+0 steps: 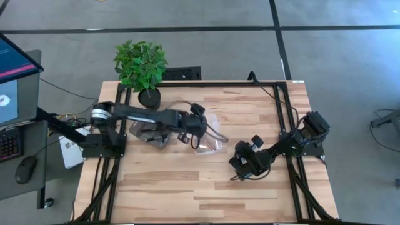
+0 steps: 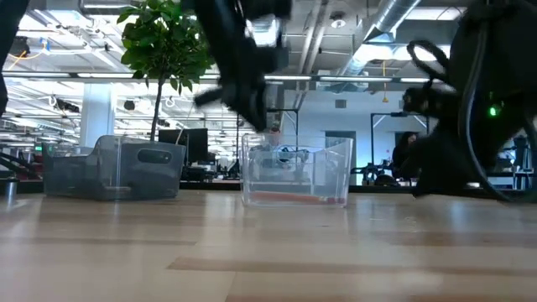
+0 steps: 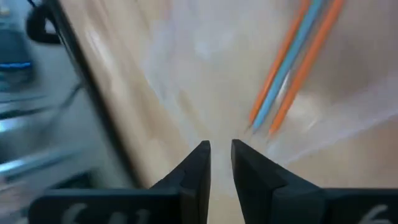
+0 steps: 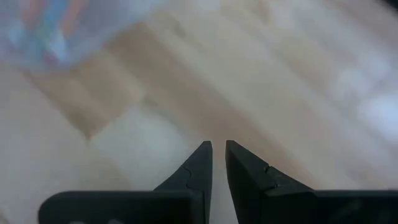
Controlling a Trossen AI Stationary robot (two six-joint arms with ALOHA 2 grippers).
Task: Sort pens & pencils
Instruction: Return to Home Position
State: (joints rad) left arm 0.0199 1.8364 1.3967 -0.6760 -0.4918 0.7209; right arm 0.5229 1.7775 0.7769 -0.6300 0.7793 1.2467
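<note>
Overhead, a potted plant (image 1: 140, 65) stands at the far left corner of the wooden table (image 1: 187, 194), and black frame rails (image 1: 282, 112) run along the table's left and right sides. A monitor (image 1: 12, 81) and a mouse (image 1: 26, 169) sit on a desk off to the left. Nothing lies between the two bins, which stand side by side in the middle left of the table. The grey bin (image 2: 113, 168) is on the left, partly under the left arm, and the pens cannot be made out through its walls. The clear bin (image 2: 295, 174) is to its right and holds the pencils (image 3: 292, 68), two orange and one light blue, lying together on its floor. The left gripper (image 3: 221, 146) hangs above the clear bin, its fingers drawn almost together on nothing. The right gripper (image 4: 217, 146) is over bare wood right of the bins, its fingers likewise nearly touching and empty
</note>
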